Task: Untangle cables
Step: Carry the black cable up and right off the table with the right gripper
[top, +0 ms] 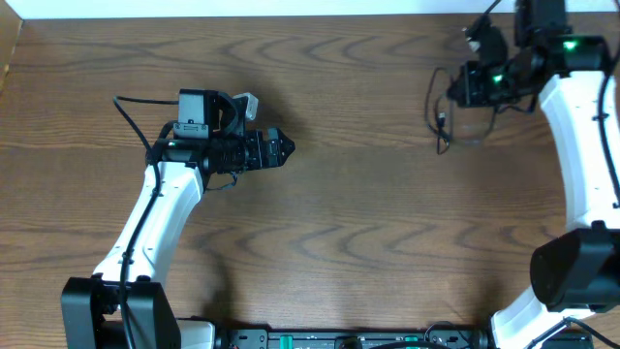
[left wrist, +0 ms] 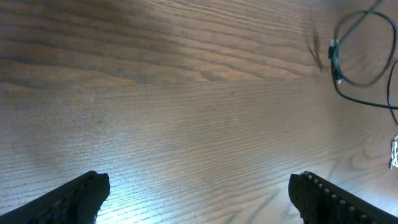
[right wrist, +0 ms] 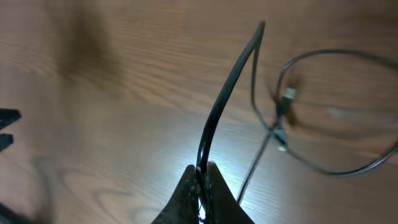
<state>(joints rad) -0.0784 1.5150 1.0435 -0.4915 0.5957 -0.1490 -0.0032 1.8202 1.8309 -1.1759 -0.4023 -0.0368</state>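
Right end effector (right wrist: 200,177): jaws pinched shut on one black cable (right wrist: 227,93), at the far right of the table (top: 339,223).
Cable: rises from the grip to a sharp bend, then drops into a loose loop hanging in the air; a small plug (right wrist: 288,94) sits where the strands cross.
Left end effector (left wrist: 199,183): jaws wide, holding nothing, above bare wood well apart from the loop.
Step in hand (judged): carrying the whole looped cable through the air.
Method (judged): keep the jaws shut on the strand, so the loop hangs clear of the table.
Support (judged): the free end effector could steady the loop near the plug.
Risk: the plug snagging at the crossing.
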